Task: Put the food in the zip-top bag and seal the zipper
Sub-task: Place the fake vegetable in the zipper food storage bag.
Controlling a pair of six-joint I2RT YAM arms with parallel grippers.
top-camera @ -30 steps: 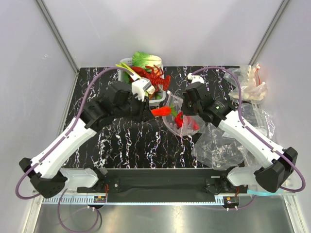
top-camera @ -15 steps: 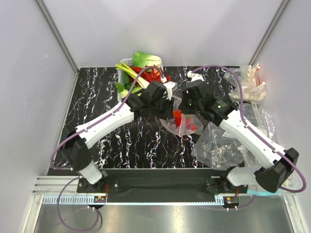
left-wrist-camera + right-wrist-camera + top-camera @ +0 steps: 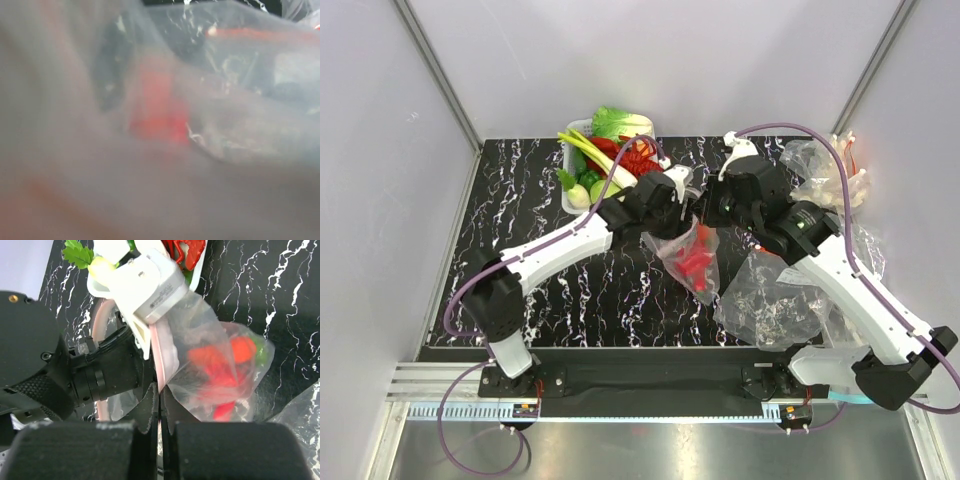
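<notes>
The zip-top bag (image 3: 688, 258) hangs at the table's middle with red food (image 3: 696, 258) inside it. My right gripper (image 3: 713, 212) is shut on the zipper (image 3: 162, 347), the pink strip at the bag's mouth, which runs up from between its jaws. In the right wrist view the right gripper (image 3: 160, 392) pinches that strip, and red food (image 3: 220, 367) shows through the cloudy plastic. My left gripper (image 3: 686, 208) reaches into the bag's mouth with its fingers hidden. The left wrist view is a blur of plastic with a red piece (image 3: 157, 115) behind it.
A white tub (image 3: 567, 178) at the back left holds a leek (image 3: 582, 143), a cabbage (image 3: 620, 123), a red lobster (image 3: 632, 158) and green pieces. Plain clear bags (image 3: 770, 295) lie crumpled on the right, with more (image 3: 830, 175) at the back right.
My left arm swung right from beside the tub, carrying a red piece, and its gripper went into the bag's mouth. My right gripper rose with the bag, which now hangs longer.
</notes>
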